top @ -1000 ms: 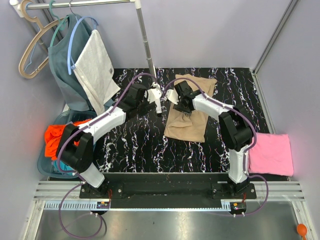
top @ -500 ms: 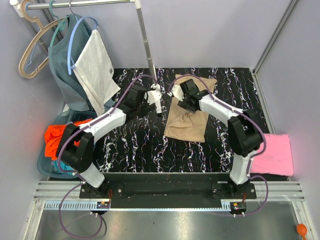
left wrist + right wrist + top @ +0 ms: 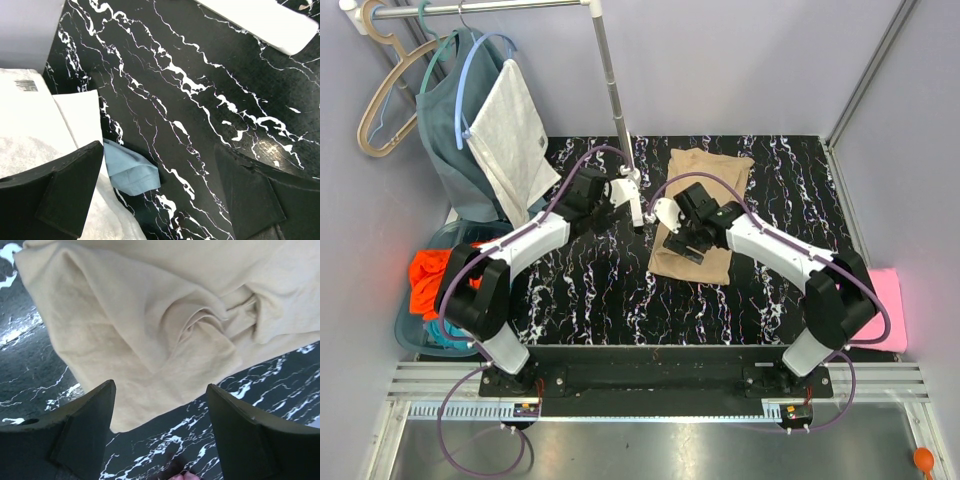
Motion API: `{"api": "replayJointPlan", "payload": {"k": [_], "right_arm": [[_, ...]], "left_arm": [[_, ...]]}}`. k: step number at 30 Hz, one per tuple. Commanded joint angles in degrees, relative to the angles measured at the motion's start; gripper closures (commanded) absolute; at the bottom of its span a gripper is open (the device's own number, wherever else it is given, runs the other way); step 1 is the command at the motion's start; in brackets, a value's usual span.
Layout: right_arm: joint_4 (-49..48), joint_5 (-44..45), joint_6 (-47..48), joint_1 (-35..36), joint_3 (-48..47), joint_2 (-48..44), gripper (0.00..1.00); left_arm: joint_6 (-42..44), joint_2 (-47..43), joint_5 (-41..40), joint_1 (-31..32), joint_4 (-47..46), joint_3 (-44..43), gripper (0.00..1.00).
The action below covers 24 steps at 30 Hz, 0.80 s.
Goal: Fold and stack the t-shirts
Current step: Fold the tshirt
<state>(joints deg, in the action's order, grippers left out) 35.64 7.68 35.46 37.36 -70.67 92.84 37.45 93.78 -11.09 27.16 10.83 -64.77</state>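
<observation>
"Orange t-shirt (image 3: 430, 275): where does it sit?"
"Far left of the tan t-shirt (image 3: 705, 175), bunched in a basket (image 3: 415, 335). The teal t-shirt (image 3: 445, 140) hangs left of the tan one too, farther back."
"And the left end effector (image 3: 632, 200)?"
"Just left of the tan t-shirt, above the desk (image 3: 580, 290), fingers spread, holding nothing."
"The right end effector (image 3: 682, 240)?"
"Over the tan t-shirt's near part, spread, gripping nothing. The pink t-shirt (image 3: 892, 300) lies well to the right."

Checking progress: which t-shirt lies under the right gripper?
The tan t-shirt, mid-table; the pink one lies at the right edge, the orange one in the left basket.
</observation>
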Motion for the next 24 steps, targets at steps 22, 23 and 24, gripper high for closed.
{"api": "replayJointPlan", "payload": {"k": [22,23,24], "right_arm": [[-5.1,-2.3,0.0,0.1,-1.9,11.0,0.48],[-5.2,-2.2,0.1,0.1,-2.0,11.3,0.54],[-5.2,-2.0,0.1,0.0,-2.0,11.5,0.60]], "left_arm": [[0.4,1.0,2.9,-3.0,-3.4,0.0,0.01],[0.4,1.0,2.9,-3.2,-3.4,0.1,0.01],[0.3,1.1,2.9,-3.2,-3.5,0.3,0.01]]}}
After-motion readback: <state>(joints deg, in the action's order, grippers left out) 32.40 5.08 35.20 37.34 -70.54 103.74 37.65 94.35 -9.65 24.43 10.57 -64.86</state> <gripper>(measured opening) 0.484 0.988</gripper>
